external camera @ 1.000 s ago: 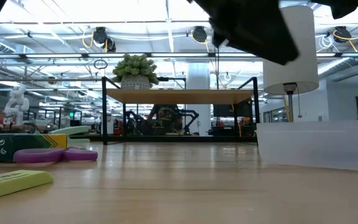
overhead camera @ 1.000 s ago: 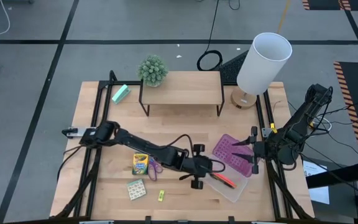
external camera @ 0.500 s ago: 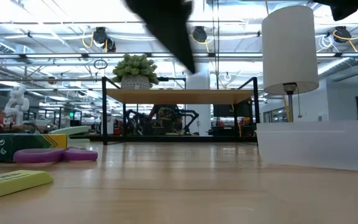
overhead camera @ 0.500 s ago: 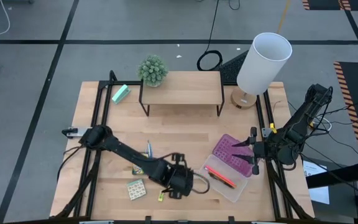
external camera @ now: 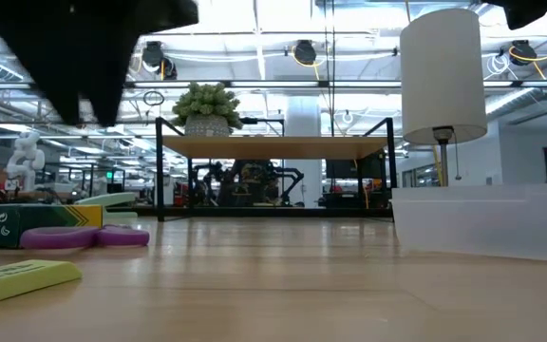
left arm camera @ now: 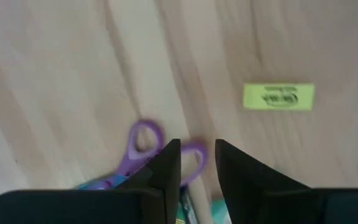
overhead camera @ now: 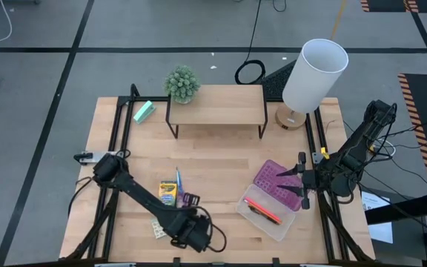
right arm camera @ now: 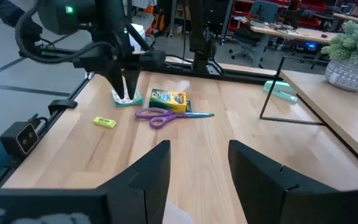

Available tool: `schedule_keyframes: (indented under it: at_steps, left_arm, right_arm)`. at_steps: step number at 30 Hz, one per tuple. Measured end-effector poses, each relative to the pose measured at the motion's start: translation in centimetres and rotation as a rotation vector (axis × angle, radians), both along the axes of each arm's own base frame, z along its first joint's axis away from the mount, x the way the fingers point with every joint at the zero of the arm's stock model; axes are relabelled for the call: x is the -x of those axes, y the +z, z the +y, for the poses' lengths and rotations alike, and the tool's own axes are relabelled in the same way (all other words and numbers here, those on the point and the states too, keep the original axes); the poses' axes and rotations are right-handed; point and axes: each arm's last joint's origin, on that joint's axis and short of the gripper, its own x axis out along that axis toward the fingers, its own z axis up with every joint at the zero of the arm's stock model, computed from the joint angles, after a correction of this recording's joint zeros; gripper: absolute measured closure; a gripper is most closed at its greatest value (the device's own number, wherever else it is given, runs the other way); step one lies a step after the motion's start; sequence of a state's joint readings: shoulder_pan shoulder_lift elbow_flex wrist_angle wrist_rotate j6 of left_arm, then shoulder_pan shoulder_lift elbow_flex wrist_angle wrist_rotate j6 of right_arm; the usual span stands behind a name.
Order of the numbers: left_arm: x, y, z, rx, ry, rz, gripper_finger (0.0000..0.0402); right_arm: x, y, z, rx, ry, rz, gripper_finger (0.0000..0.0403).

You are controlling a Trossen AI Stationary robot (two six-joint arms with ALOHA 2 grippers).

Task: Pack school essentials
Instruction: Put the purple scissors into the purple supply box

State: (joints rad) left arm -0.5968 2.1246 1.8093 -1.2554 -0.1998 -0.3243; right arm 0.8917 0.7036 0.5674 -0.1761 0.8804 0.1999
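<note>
My left gripper [overhead camera: 184, 233] hangs open near the table's front edge, fingers pointing down above the greenish card pack [right arm camera: 128, 99], touching nothing. The arm partly hides that card pack [overhead camera: 157, 227] in the high view. The yellow-green crayon box [overhead camera: 168, 193] and the purple-handled scissors [overhead camera: 188, 200] lie flat just beyond it. The small yellow piece [left arm camera: 278, 96] lies on the wood beside the gripper. Orange and dark pencils [overhead camera: 262, 211] lie in the clear box [overhead camera: 282, 227]. My right gripper [overhead camera: 302, 184] waits open at the right edge, by the purple lid [overhead camera: 276, 178].
A wooden shelf on black legs [overhead camera: 217, 105] with a potted plant [overhead camera: 182, 83] stands at the back. A white lamp [overhead camera: 313, 74] is at the back right and a mint-green block [overhead camera: 144, 111] at the back left. Bare wood lies in the table's middle.
My left gripper has swung from the clear box toward the table's left and near edges. It now stands over the card pack and the yellow piece. The stationery on the table has not moved.
</note>
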Motion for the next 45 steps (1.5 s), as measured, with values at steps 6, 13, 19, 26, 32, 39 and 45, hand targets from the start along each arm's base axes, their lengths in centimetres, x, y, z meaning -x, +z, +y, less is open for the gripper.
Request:
schedule_keyframes:
  at_steps: [6, 13, 19, 26, 32, 39, 45]
  left_arm:
    - [1.2, -2.2, 0.2, 0.035, -0.009, 0.13, 0.0254]
    - [1.7, -3.8, 0.4, 0.027, -0.059, 0.169, 0.0208]
    - [1.7, -5.3, 0.9, 0.015, -0.07, 0.151, 0.0219]
    - [1.9, -6.5, 0.9, 0.005, -0.079, 0.109, 0.0238]
    - [2.0, -6.4, 0.9, -0.016, -0.068, 0.102, 0.0238]
    - [2.5, -4.0, 1.7, -0.016, -0.048, 0.076, 0.0238]
    - [2.8, -4.0, 2.6, -0.001, -0.05, 0.082, 0.0238]
  right_arm:
    - [0.0, 0.0, 0.0, 0.019, 0.0, -0.001, 0.0245]
    - [0.0, 0.0, 0.0, 0.064, 0.01, 0.0, 0.0245]
    - [0.0, 0.0, 0.0, -0.008, 0.015, 0.005, 0.0245]
    - [0.0, 0.0, 0.1, -0.011, 0.017, 0.005, 0.0245]
    - [0.0, 0.0, 0.1, -0.023, 0.014, 0.003, 0.0245]
    - [0.0, 0.0, 0.1, -0.023, 0.014, 0.004, 0.0245]
    - [0.0, 0.0, 0.1, -0.022, 0.014, 0.004, 0.0245]
